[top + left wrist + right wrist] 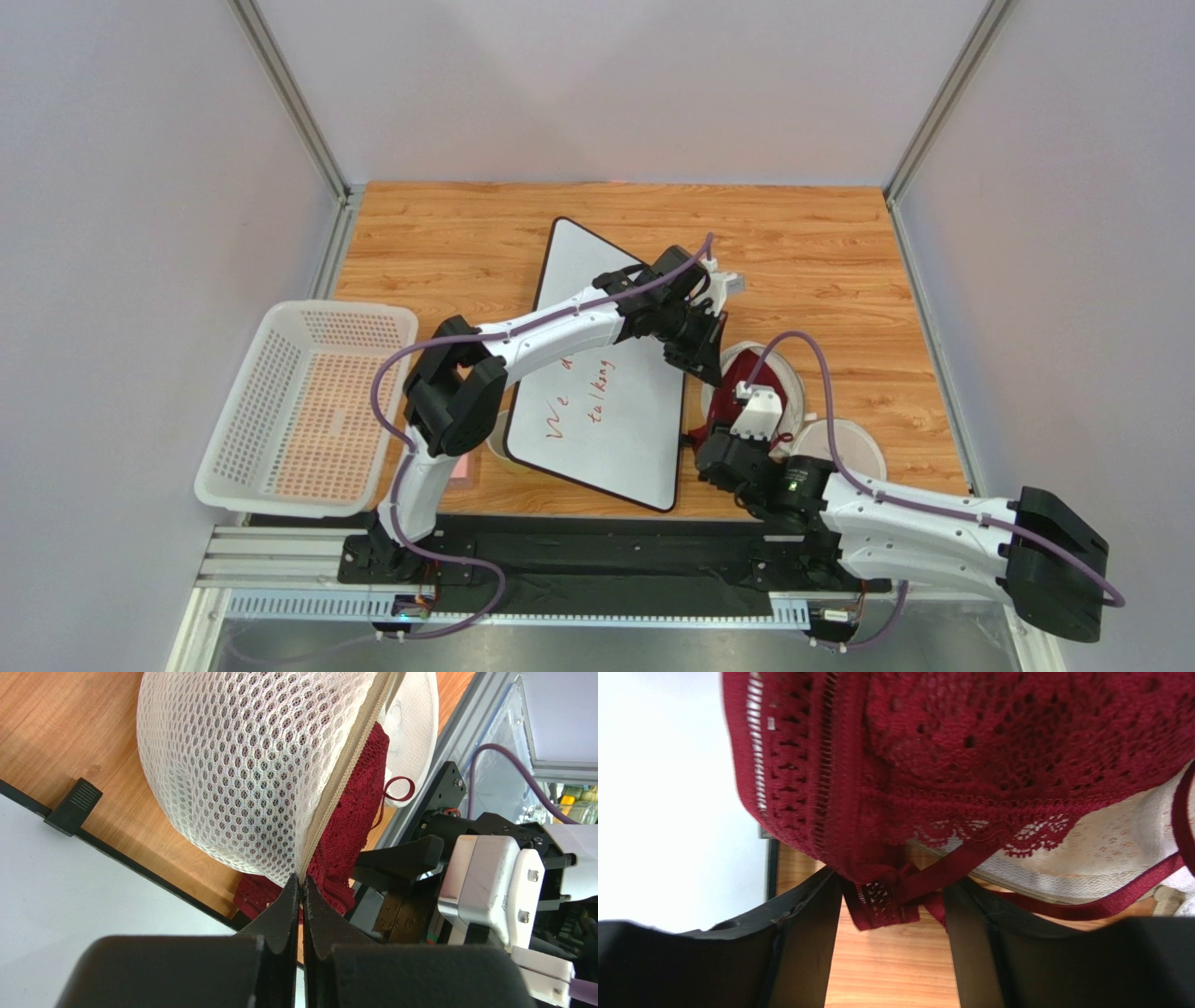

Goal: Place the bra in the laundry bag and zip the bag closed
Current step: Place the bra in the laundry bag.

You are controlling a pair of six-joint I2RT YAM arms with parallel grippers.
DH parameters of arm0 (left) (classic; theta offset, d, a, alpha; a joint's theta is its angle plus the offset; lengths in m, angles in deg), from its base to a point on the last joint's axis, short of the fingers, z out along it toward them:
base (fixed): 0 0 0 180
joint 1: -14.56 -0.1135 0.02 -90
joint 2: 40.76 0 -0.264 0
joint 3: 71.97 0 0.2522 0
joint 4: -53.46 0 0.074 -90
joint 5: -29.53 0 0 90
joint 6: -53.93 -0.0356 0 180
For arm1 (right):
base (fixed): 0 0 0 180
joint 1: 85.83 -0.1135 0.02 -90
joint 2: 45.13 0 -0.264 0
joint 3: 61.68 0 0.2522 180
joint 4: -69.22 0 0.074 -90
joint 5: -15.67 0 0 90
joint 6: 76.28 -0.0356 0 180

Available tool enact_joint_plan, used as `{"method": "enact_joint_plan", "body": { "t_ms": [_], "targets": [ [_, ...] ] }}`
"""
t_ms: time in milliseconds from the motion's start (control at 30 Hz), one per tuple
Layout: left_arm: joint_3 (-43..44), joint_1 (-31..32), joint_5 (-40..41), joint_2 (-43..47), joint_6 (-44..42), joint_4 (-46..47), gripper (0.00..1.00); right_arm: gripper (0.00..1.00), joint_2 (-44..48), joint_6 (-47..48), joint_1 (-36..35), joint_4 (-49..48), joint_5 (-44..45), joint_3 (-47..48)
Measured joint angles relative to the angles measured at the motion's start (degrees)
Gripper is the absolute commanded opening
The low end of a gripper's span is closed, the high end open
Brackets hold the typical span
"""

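In the left wrist view the white mesh laundry bag (238, 770) bulges over the wood, and my left gripper (302, 880) is shut on its zipper edge. The dark red lace bra (354, 812) hangs out of the bag's opening beside that edge. From above, the bra (727, 403) lies at the bag's (779, 371) near-left side, between my left gripper (711, 367) and my right gripper (713, 445). My right gripper (892, 889) is closing, with the bra's (990, 763) band end and a strap hanging loosely between its fingertips.
A whiteboard (603, 406) with red writing lies just left of the bag, under my left arm. A white perforated basket (302, 406) sits at the table's left edge. The bag's round lid (849, 448) lies flat to the right, by my right arm.
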Motion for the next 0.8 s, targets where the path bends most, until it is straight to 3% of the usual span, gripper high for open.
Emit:
{"method": "enact_joint_plan", "body": {
  "t_ms": [100, 133, 167, 400, 600, 800],
  "targets": [
    [0.0, 0.0, -0.2, 0.0, 0.0, 0.0, 0.00, 0.16, -0.6, -0.9, 0.0, -0.5, 1.4, -0.1],
    [0.0, 0.0, -0.3, 0.0, 0.0, 0.0, 0.00, 0.05, -0.5, -1.0, 0.0, -0.5, 1.6, -0.2],
    [0.0, 0.0, -0.3, 0.0, 0.0, 0.0, 0.00, 0.00, -0.1, -1.2, -0.1, -0.6, 1.9, -0.2],
    [0.0, 0.0, -0.3, 0.0, 0.0, 0.0, 0.00, 0.00, 11.4, -1.4, -0.3, 6.7, 2.6, 2.3],
    [0.0, 0.0, -0.3, 0.0, 0.0, 0.0, 0.00, 0.00, 25.3, -1.4, -0.3, 17.0, 2.3, 10.8],
    [0.0, 0.0, -1.0, 0.0, 0.1, 0.0, 0.00, 0.00, 23.0, 1.2, 1.9, 24.8, 4.9, 21.4]
  ]
}}
